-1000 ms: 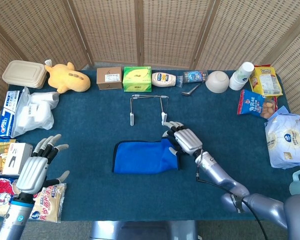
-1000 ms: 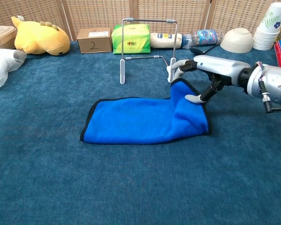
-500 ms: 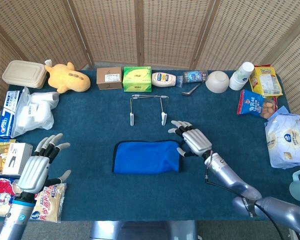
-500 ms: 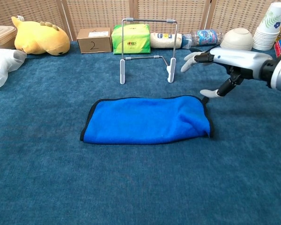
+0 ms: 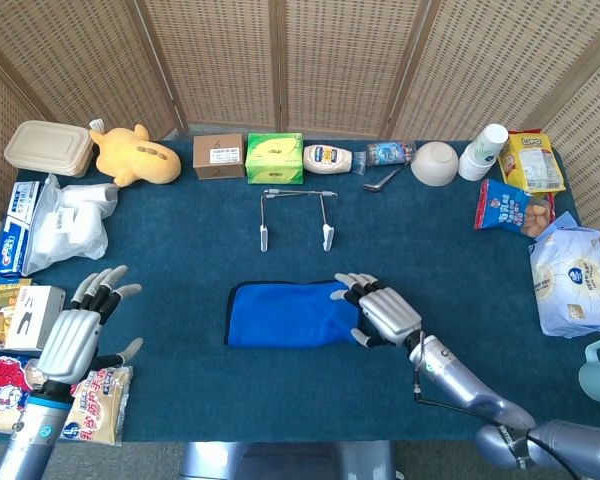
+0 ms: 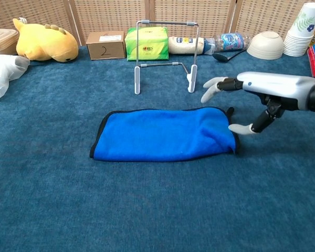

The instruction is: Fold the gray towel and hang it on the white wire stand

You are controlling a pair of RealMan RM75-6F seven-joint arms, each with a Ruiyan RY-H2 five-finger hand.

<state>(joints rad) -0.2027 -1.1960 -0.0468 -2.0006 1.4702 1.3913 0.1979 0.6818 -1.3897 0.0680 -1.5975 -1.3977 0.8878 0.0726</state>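
Note:
The towel [image 5: 285, 314] [image 6: 163, 134] looks blue with a dark edge and lies flat, folded into a long strip, on the table's middle. Behind it stands the white wire stand [image 5: 295, 214] [image 6: 165, 55], bare. My right hand [image 5: 385, 310] [image 6: 252, 92] hovers open at the towel's right end, fingers spread over its far corner, holding nothing. My left hand [image 5: 80, 325] is open at the table's front left, far from the towel, and shows only in the head view.
Along the back are a yellow plush [image 5: 133, 155], a cardboard box [image 5: 218, 156], a green tissue box [image 5: 274, 157], a bottle [image 5: 330, 158] and a bowl [image 5: 434, 162]. Snack bags [image 5: 570, 280] crowd the right edge, packets [image 5: 25, 300] the left.
My right hand let go of the towel's right end, which dropped flat, then drew back toward the front and now hovers at that end. The left hand stayed put.

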